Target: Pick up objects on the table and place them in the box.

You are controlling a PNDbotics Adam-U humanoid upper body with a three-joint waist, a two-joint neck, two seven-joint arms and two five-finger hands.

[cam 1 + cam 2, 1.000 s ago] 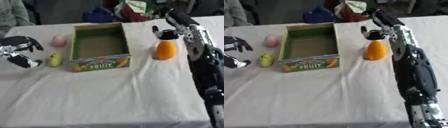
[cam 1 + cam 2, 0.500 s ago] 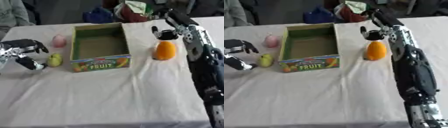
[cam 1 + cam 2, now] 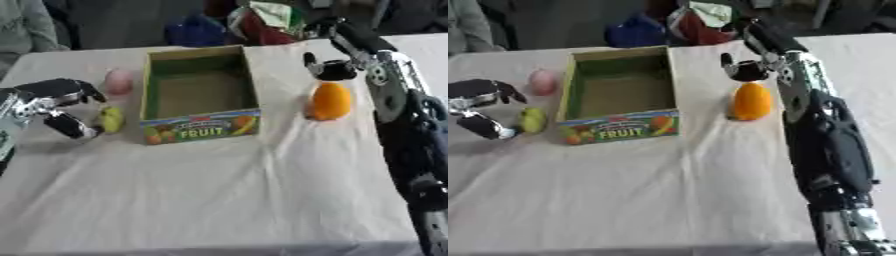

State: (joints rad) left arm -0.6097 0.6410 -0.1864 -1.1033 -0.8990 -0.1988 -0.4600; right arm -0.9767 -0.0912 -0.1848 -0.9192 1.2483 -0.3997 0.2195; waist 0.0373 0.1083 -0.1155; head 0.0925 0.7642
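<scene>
A cardboard box [image 3: 201,128] with a green inside and a FRUIT label stands at the middle of the table. Left of it lie a pink fruit [image 3: 118,81] and, nearer, a yellow-green fruit [image 3: 111,119]. My left hand [image 3: 54,98] is open just left of the yellow-green fruit, fingers above and thumb below, its tips close beside the fruit. An orange fruit [image 3: 332,101] stands upright right of the box. Directly above it, my right hand [image 3: 742,70] hangs open and holds nothing.
A white cloth [image 3: 219,190] covers the table and is bare in front of the box. Along the far edge lie a blue bag [image 3: 197,31] and a red and green bundle [image 3: 267,20]. My right arm [image 3: 829,145] runs down the right side.
My left hand has moved slightly right and down, closer to the yellow-green fruit. The right hand and the fruits have stayed where they were.
</scene>
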